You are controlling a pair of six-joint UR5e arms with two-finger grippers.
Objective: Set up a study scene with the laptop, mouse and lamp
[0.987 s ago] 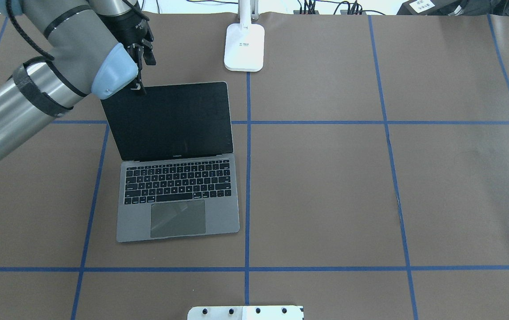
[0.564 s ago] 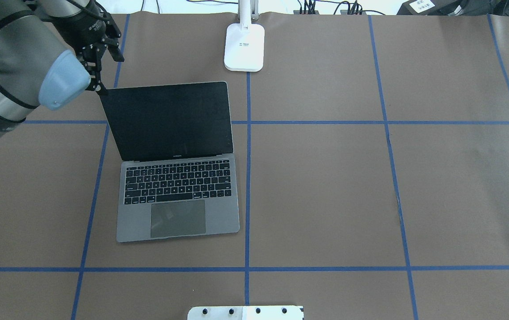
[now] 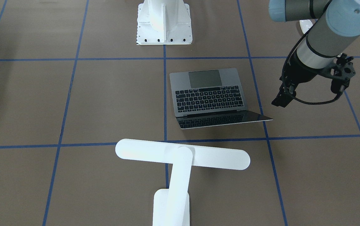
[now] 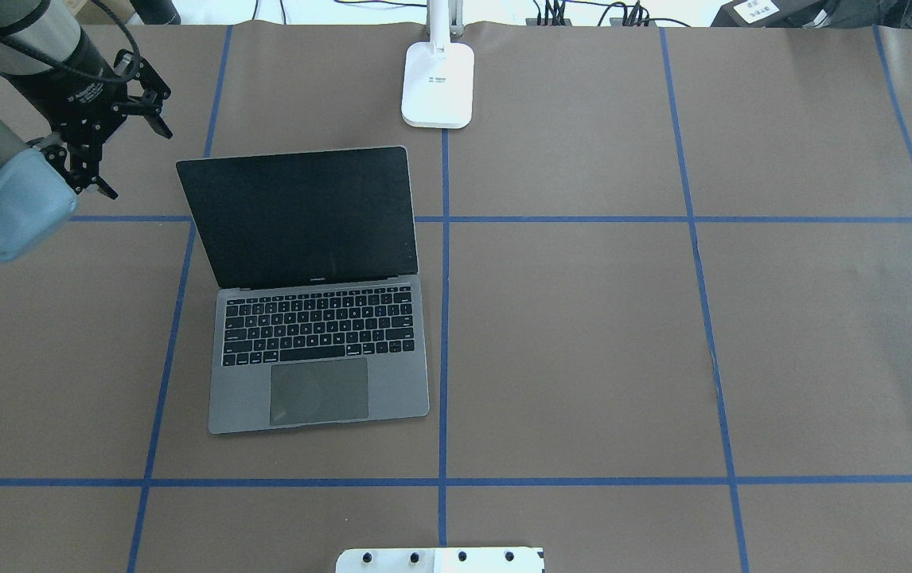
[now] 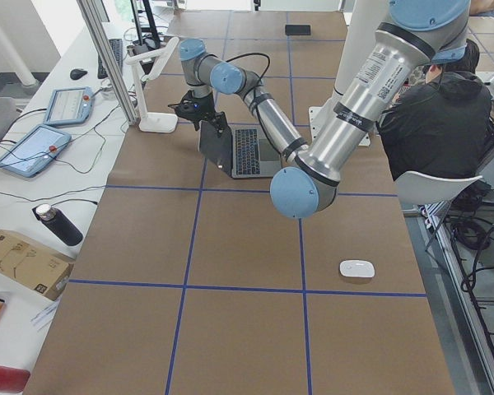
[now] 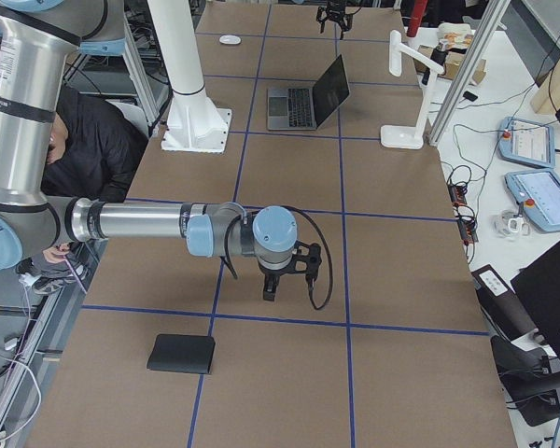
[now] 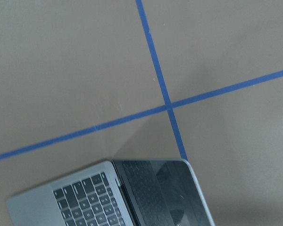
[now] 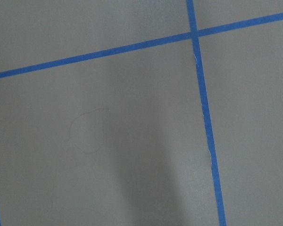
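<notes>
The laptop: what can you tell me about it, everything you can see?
The laptop is slim, grey and metallic-looking, with black keys, a large grey trackpad and a dark, glossy screen. It stands open, lid tilted back, base flat on the brown table, left of a blue tape line. Only the table touches it; the open left tool hangs clear of its lid corner.

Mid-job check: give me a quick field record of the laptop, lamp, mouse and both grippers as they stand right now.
laptop: open, dark screen, on the table, in the robot's left half
lamp: upright at the far edge, beyond the laptop
mouse: at the table's left end, apart from the laptop
left gripper: open, empty, beside the screen's left corner
right gripper: over bare table near a black mat; open
</notes>
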